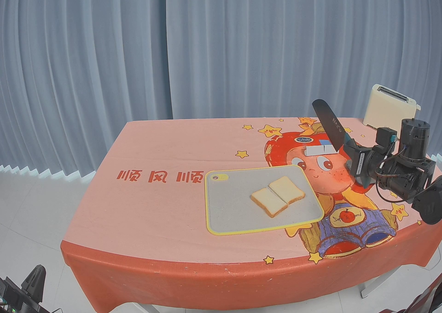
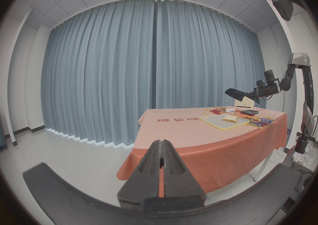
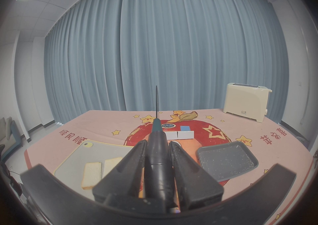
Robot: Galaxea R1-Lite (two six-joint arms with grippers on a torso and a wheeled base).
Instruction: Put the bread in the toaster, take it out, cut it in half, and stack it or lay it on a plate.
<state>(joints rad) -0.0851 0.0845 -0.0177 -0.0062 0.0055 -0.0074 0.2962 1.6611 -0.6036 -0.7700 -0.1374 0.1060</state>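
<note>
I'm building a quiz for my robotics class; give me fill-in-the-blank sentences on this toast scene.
The bread lies in ___ pieces on the cutting board.
The right gripper is shut on the ___.
The dark tray is ___.
The left gripper is ___, holding nothing.
Missing: two; knife; empty; shut.

1. Tablecloth (image 1: 161, 208): salmon-pink, with red characters, yellow stars, and a red-haired cartoon figure at the board's 3 o'clock.
2. Cutting board (image 1: 230, 208): grey, yellow-rimmed.
3. Bread (image 1: 269, 201): pale cream, tan crust.
4. Toaster (image 1: 389, 107) cream, knife (image 1: 329, 123) black-bladed.
5. Tray (image 3: 227, 161) dark grey and speckled, curtain (image 1: 138, 42) blue-grey.
</note>
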